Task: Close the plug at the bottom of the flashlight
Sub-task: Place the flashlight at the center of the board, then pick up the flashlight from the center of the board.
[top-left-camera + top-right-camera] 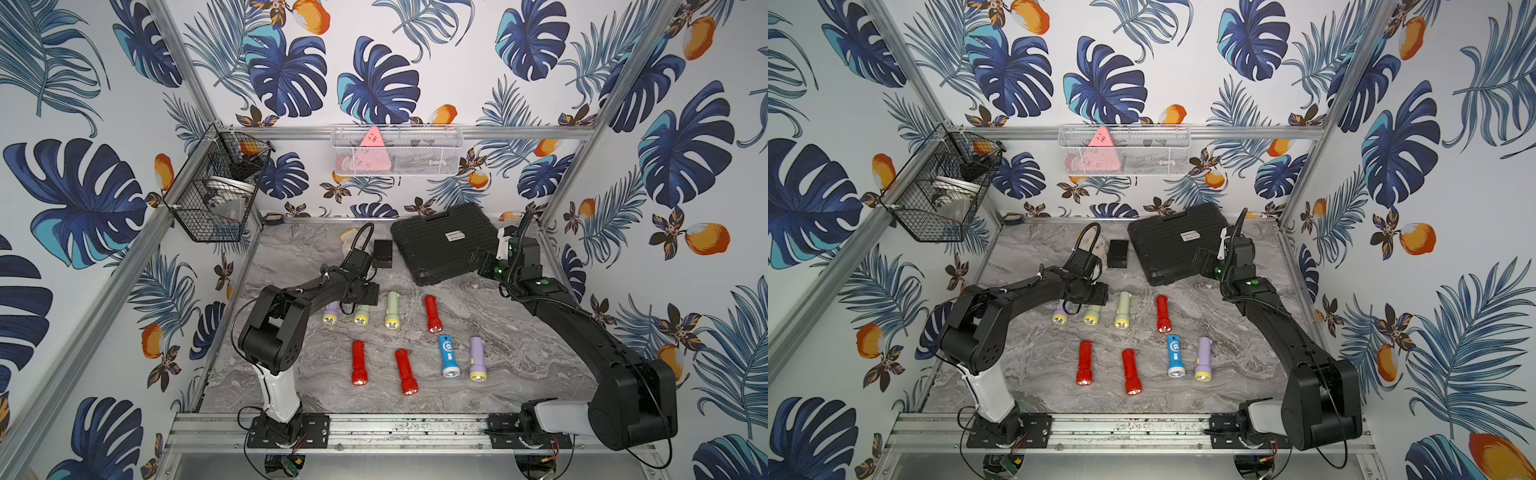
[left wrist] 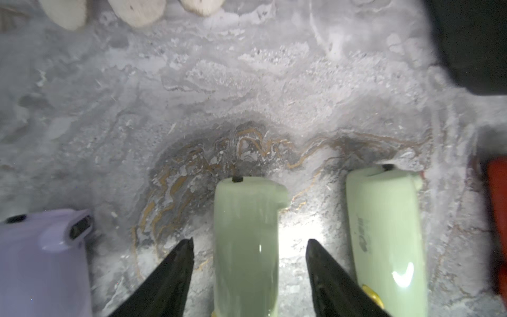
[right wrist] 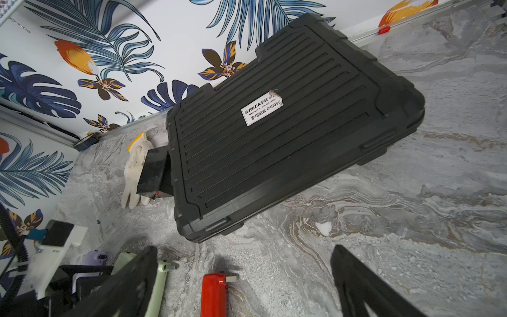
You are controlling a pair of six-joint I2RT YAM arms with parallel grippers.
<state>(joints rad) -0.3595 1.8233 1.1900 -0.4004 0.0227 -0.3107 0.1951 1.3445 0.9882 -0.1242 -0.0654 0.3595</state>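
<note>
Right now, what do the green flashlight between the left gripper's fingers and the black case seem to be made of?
The green flashlight: likely moulded plastic, glossy; a small sharp highlight sits on its smooth body. The black case: probably hard plastic, matte; ribbed lid with rounded moulded corners and no glare.

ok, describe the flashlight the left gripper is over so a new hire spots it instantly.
On the grey marble tabletop, take the flashlight row nearer the black ribbed plastic case. The pale green flashlight wanted lies between a lavender flashlight and a second pale green flashlight; only it has the open left gripper straddling it.
</note>
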